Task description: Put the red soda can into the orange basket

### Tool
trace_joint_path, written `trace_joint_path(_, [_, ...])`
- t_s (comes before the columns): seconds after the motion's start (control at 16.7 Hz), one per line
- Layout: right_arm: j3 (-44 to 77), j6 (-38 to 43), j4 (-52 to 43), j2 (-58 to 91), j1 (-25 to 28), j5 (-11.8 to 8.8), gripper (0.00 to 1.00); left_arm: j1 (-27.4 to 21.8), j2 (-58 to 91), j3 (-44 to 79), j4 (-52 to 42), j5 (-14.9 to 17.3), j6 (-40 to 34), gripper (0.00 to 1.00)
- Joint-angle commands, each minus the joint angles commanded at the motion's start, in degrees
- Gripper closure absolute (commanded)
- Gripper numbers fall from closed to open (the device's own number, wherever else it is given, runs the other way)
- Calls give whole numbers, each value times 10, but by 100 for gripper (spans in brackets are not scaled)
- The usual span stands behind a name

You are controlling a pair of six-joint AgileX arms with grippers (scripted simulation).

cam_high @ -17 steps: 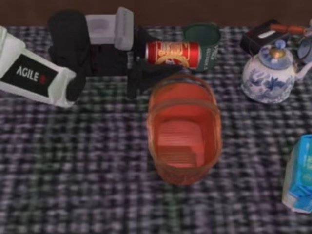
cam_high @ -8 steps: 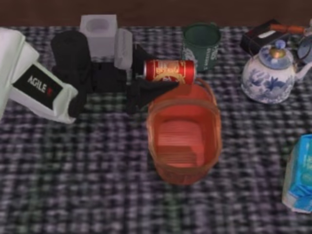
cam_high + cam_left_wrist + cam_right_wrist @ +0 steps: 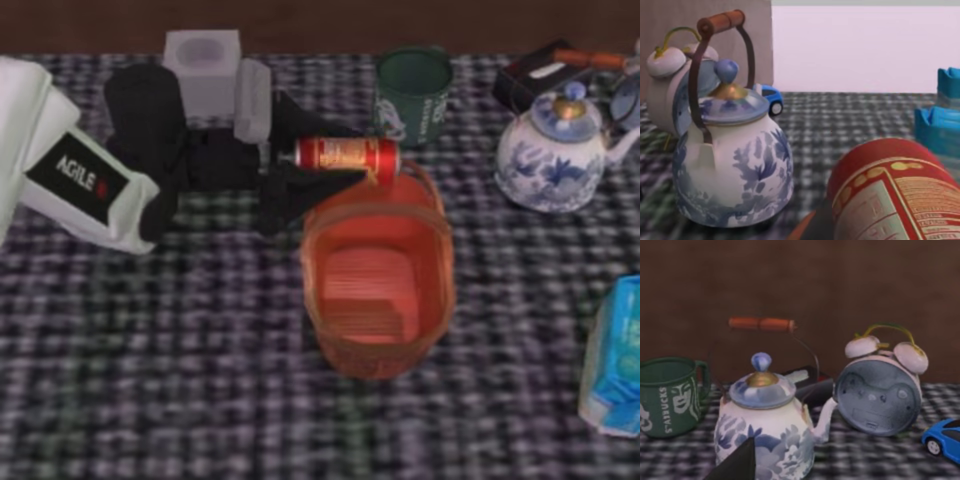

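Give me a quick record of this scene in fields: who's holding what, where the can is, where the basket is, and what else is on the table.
Working arm: left pincer, opened, letting go of the red soda can
Can: lying sideways, just released at the far rim of the orange basket, not inside yet
Basket: table centre, nothing in it
Right arm: not in the top view
Nearby: green mug behind the can; blue-and-white teapot to the right; blue carton at the right edge

Table (image 3: 200, 380) covered edge to edge in purple-grey checked cloth. Dark brown wall (image 3: 330, 25) along far edge, flat and plain. Pale pinkish backdrop (image 3: 855, 47) in left wrist view. Light even, soft shadows.
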Motion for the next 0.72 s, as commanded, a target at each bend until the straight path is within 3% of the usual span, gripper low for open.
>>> trace_joint_path(0.24, [0,0,0,0,0,0,0,0,0,0,0,0,0,2])
trace_joint_path(0.72, [0,0,0,0,0,0,0,0,0,0,0,0,0,0])
